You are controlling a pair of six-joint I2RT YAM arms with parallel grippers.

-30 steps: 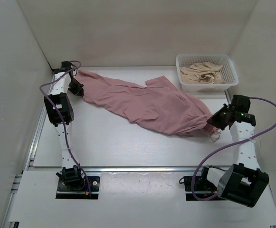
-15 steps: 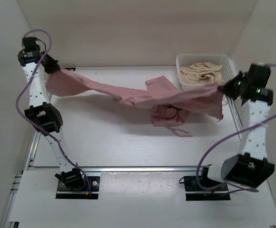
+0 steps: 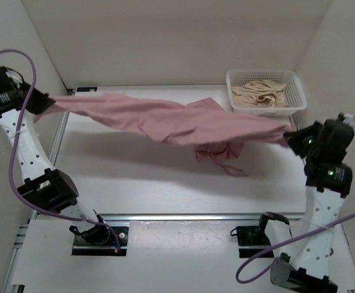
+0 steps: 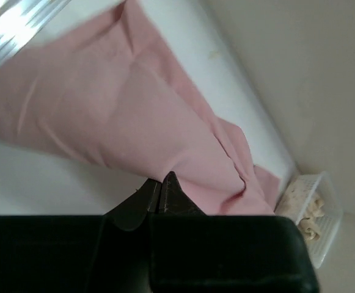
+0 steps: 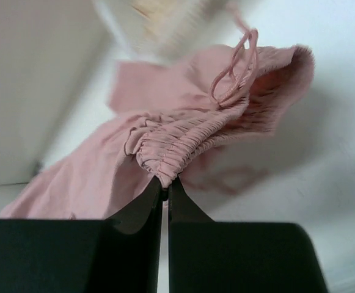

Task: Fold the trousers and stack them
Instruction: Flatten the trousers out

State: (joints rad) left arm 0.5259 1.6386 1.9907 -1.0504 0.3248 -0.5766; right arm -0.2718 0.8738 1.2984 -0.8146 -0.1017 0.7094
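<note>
Both arms have swung up and apart since a second ago. The trousers (image 3: 183,122) lay flat on the table (image 3: 134,189) then; now they hang strung in the air between the two tools.

- left gripper (image 3: 43,102): jaws pinched tight on a thin leg end, at the side of the table farthest from the basket (image 3: 264,72).
- right gripper (image 3: 290,137): clamped on the gathered waistband (image 5: 183,143), just in front of the basket. The drawstring (image 5: 235,67) loops loose off the far side of the waist.
- The span runs from the basket's near corner across to the opposite wall.
- One bunch sags under the middle and seems to touch the table in front-left of the basket. It may be the second leg, but I can't tell from overhead.
- The beige cloth (image 3: 259,93) in the basket is not touched.

Handling, my read:
- The fabric is light, thin and limp, with no stiffness, so it will droop and twist wherever it's unsupported.
- The elastic gather is the best hold, being thick and grippy.
- The leg end is a single thin layer and likelier to slip under tension.
- Take the sagging part at its hem or at the other waist corner, away from the basket.
</note>
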